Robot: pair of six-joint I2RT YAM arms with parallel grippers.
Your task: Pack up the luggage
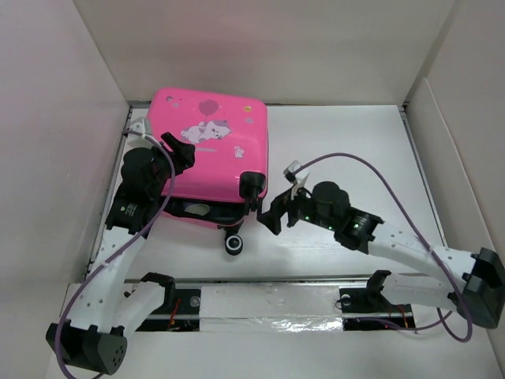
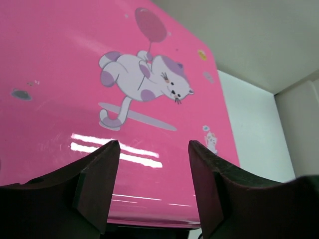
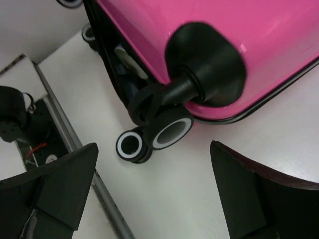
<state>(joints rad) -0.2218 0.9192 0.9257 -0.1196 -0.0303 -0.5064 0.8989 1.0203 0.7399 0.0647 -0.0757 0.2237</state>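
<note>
Luggage: The pink hard-shell luggage (image 1: 213, 150) lay flat at the back left of the white table (image 1: 347, 142), close to the left wall, sticker side up.
Stickers: A white-and-purple cat sticker (image 2: 144, 79) hung from a pink balloon sticker (image 2: 149, 24) on the top shell. A much smaller animal sticker (image 2: 211, 140) sat near the right edge.
Near edge: There was a dark gap (image 1: 197, 209) under the pink shell along the side facing the arms. Something pale lay inside, but what it was could not be told.
Wheels: One black wheel housing (image 3: 207, 62) sat on the near right corner, with a twin caster (image 3: 172, 132) beneath it, white-ringed. Another wheel (image 1: 233, 245) showed just in front of the near edge in the top view.
Left gripper: The left gripper (image 2: 153, 147) was over the near left part of the top shell with its fingers about half open and nothing between them. Whether the tips touched the shell could not be told.
Right gripper: The right gripper (image 3: 154, 149) was well above the table at the near right corner, jaws wide apart and holding nothing. The caster sat just ahead of it, apart from both fingers (image 3: 60, 184).
Cables: A purple cable (image 1: 379, 170) looped above the right arm.
</note>
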